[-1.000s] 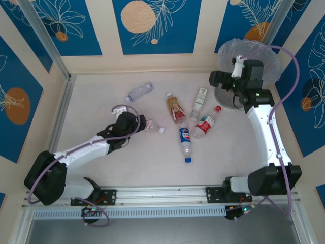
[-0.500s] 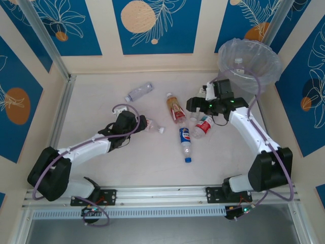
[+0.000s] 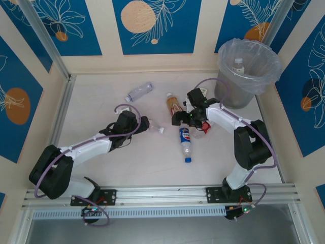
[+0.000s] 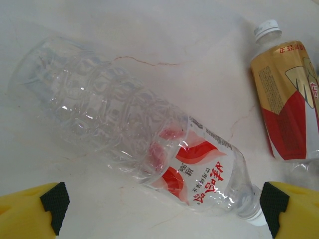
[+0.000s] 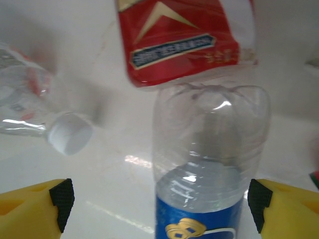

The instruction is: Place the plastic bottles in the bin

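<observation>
Left claw (image 4: 164,201) seen open, red-white labelled bottle (image 4: 149,144) laid slantwise just ahead of it; right claw (image 5: 160,199) seen open, blue-labelled bottle (image 5: 207,169) found just ahead, right of centre

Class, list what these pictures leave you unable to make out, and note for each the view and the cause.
- Top external: the count inside the bin; its crinkled liner hides what lies below one bottle top.
- Right wrist: the blue-labelled bottle, blurred, its label cut by the bottom edge.
- Left wrist: the far end of the gold-red bottle, cut by the right edge.
</observation>
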